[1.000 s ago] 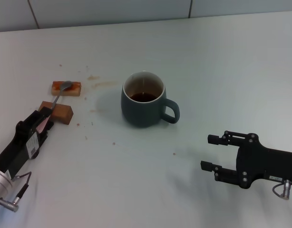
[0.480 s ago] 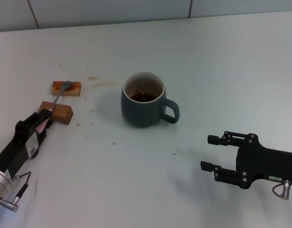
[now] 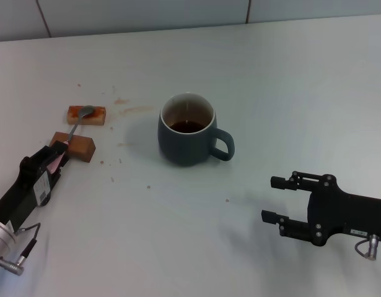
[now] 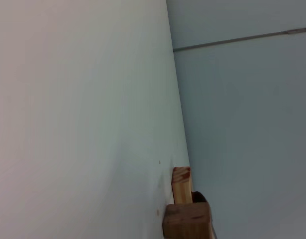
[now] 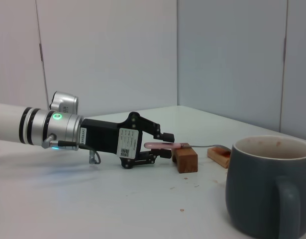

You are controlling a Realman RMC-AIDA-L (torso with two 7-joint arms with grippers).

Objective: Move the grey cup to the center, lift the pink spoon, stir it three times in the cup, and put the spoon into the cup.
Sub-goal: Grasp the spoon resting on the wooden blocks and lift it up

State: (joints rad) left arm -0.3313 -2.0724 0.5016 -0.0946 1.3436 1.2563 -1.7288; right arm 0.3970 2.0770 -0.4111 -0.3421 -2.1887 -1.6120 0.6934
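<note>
The grey cup stands mid-table with dark liquid inside and its handle toward my right arm; it fills the near corner of the right wrist view. The pink spoon lies across two brown blocks. Its silver bowl rests on the far block and its pink handle passes over the near block. My left gripper is open, its fingers on either side of the pink handle, as the right wrist view also shows. My right gripper hovers open at the right front, apart from the cup.
Brown stains and crumbs dot the white table between the blocks and the cup. The left wrist view shows only the two blocks and part of the spoon against the table and the wall. A tiled wall runs along the table's far edge.
</note>
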